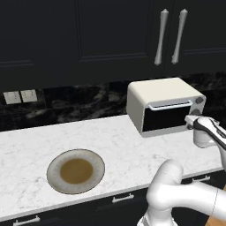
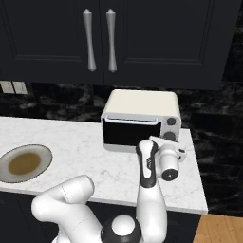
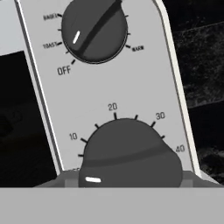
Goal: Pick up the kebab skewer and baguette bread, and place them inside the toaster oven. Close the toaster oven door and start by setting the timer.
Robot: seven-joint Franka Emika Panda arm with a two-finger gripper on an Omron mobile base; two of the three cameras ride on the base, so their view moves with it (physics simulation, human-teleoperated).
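timer knob: the lower dark dial (image 3: 131, 153) on the toaster oven's right-hand control panel, ringed by minute marks; its white pointer mark sits low on the left, near the start of the scale.
handling: judged a stiff, smooth, round dial fixed to the panel; it only turns, so it wants a firm pinch across its raised middle ridge, fingers on opposite sides, then a twist. Smooth plastic could slip under a light pinch.
upper knob: the mode dial (image 3: 94, 30) above it, white mark pointing down-left toward OFF.
toaster oven: cream-white box (image 1: 164, 103) at the back of the marble counter against the dark wall; both dials on its right end (image 2: 172, 122).
toaster oven door: dark glass panel (image 2: 130, 133) standing upright and shut, white bar handle along its top edge.
claw: the gripper (image 2: 163, 142) is right at the lower dial, square to the panel. Its fingertips are hidden at the bottom of the hand view, so I cannot tell whether it stands apart or pinches the dial.
plate: round dish (image 1: 76, 171) well to the left on the counter, nothing lying on it.
skewer and bread: not made out through the dark glass.
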